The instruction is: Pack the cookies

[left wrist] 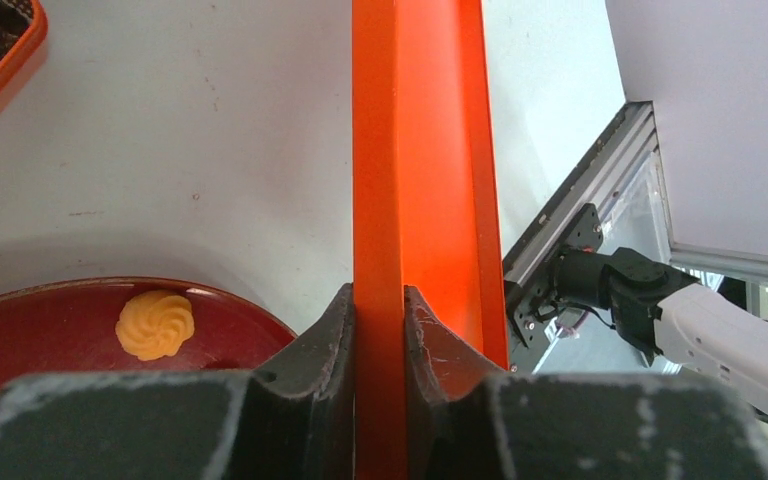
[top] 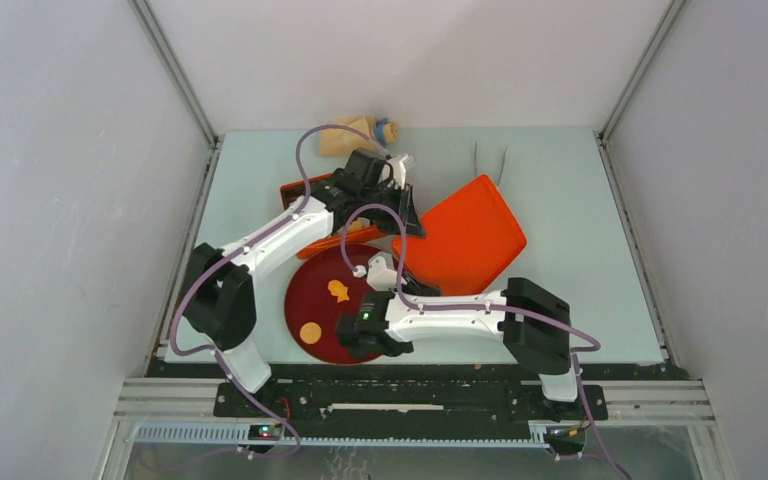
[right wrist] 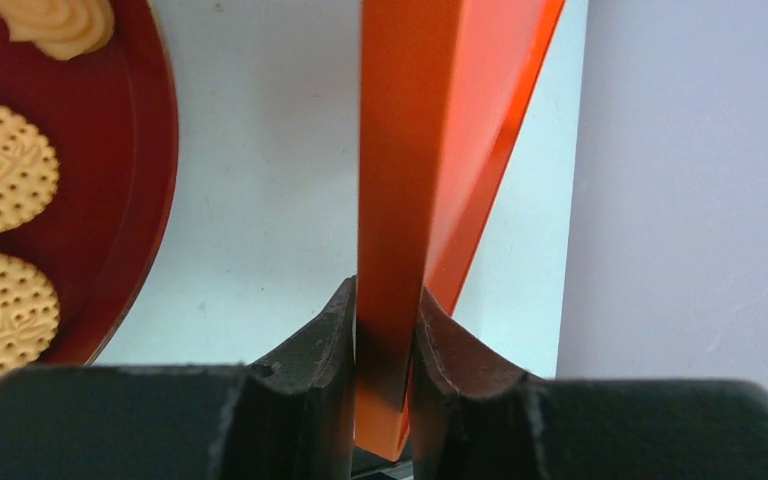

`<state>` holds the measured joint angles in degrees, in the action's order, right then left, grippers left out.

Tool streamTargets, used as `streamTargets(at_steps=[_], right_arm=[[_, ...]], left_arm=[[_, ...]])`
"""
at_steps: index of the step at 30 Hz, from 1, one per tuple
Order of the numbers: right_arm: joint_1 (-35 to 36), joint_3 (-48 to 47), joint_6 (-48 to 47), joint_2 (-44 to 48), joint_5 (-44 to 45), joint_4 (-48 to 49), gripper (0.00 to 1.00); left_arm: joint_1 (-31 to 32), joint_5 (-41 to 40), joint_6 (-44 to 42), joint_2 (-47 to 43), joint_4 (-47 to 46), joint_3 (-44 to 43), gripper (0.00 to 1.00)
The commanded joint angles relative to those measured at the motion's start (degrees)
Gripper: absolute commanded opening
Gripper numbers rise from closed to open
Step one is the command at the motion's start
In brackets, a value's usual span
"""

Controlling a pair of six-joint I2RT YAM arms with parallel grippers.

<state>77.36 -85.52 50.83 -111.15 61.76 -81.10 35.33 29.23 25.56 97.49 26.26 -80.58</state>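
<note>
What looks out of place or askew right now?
The orange lid is skewed to the edges of the table, with the left pincer and right pincer both shut on its rim. Several cookies are still on the dark red plate, so gripping the lid seems early.

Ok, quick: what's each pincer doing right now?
Left pincer: closed on the rim of the orange lid.
Right pincer: closed on another edge of the same lid.
</note>
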Motion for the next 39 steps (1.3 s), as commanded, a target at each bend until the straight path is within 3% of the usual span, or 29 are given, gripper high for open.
streamTargets(at_steps=[1, 4, 7, 11, 16, 20, 22, 26, 28, 33, 39], right_arm=[[-0.4, -2.2, 12.0, 1.2, 6.1, -10.9, 0.22], [-0.6, -3.6, 11.3, 3.8, 5.8, -10.7, 0.20], [-0.6, -5.8, 9.3, 8.0, 6.3, -10.4, 0.19], [-1.3, -8.1, -1.6, 14.7, 4.7, -3.1, 0.19], [-4.9, -5.0, -21.1, 24.5, -7.5, 17.3, 0.19], [-13.3, -4.7, -30.5, 34.4, -27.5, 29.7, 0.18], [-21.1, -5.3, -31.8, 38.1, -42.7, 34.4, 0.18], [-37.3, -6.1, -29.9, 40.1, -72.8, 42.3, 0.18], [-43.7, -5.9, -27.6, 38.6, -85.9, 45.9, 0.18], [-51.3, -4.2, -19.7, 33.0, -104.5, 57.4, 0.18], [-54.1, -5.2, -3.7, 20.5, -123.5, 76.3, 0.19]], left_arm=[[0.9, 3.8, -0.9, -4.6, 1.5, -1.4, 0.12], [0.0, -1.1, -1.6, -5.7, 3.9, -2.1, 0.18], [-1.9, -5.0, -0.9, -8.7, 3.8, -3.5, 0.39], [-5.2, -11.9, -0.6, -12.8, 4.0, -10.2, 0.64], [-11.1, -13.3, 2.0, -17.2, 3.9, -19.9, 0.67], [-15.1, -19.4, 2.8, -23.7, 3.7, -20.4, 0.59], [-15.2, -23.5, 1.5, -26.7, 3.8, -17.9, 0.41], [-15.2, -32.5, 1.5, -30.1, 3.1, -10.2, 0.21], [-15.2, -37.8, 2.1, -30.6, 3.8, -7.0, 0.02], [-15.2, -47.8, 2.1, -29.8, 4.9, -2.9, 0.00], [-15.2, -56.1, 2.4, -28.3, 4.7, -1.6, 0.00]])
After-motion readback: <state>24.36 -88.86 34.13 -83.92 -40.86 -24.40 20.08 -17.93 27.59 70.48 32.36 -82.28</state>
